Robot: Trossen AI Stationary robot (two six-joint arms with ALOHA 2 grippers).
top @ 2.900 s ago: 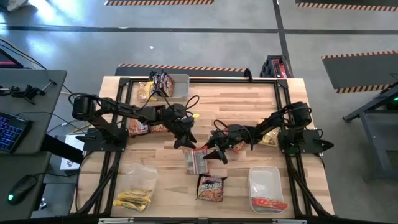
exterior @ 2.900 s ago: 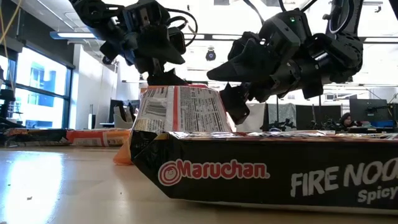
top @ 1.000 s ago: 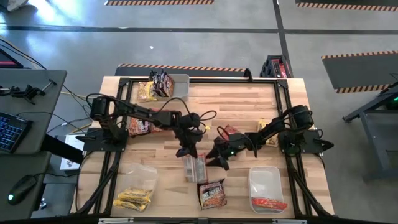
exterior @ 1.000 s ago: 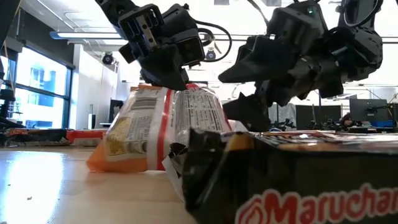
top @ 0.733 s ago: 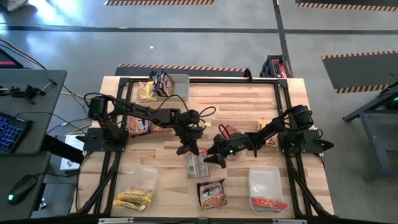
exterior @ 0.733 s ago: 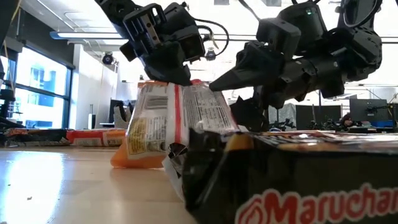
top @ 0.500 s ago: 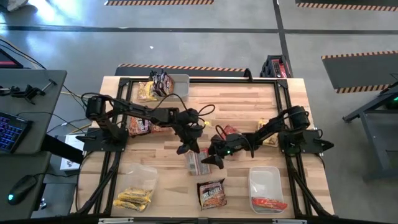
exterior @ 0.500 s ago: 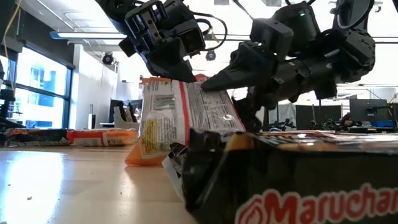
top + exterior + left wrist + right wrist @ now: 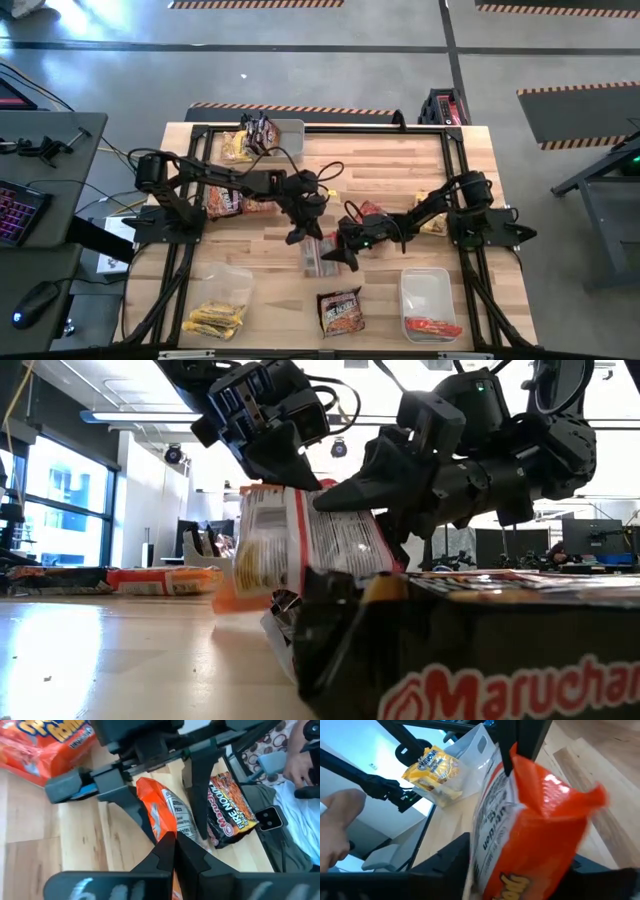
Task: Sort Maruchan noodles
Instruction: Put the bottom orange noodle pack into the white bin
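The left hand (image 9: 297, 237) sits near the middle of the bench (image 9: 400, 170), its fingers pinched together on the top edge of an orange noodle packet (image 9: 316, 254), which stands up on edge in the low view (image 9: 300, 540). The right hand (image 9: 335, 258) is at the same packet from the other side, one finger (image 9: 345, 495) against the upper part of the wrapper; whether it is clamped on the packet I cannot tell. Just in front of this packet, toward the near edge, a dark Fire Noodle packet (image 9: 339, 309) lies flat. A red packet (image 9: 432, 326) lies in the clear bin (image 9: 425, 285) at the near right corner, and yellow packets (image 9: 213, 319) lie in a clear bin at the near left. More orange packets (image 9: 225, 203) lie on the bench behind the left arm, and a far bin (image 9: 288, 138) holds dark and yellow packets.
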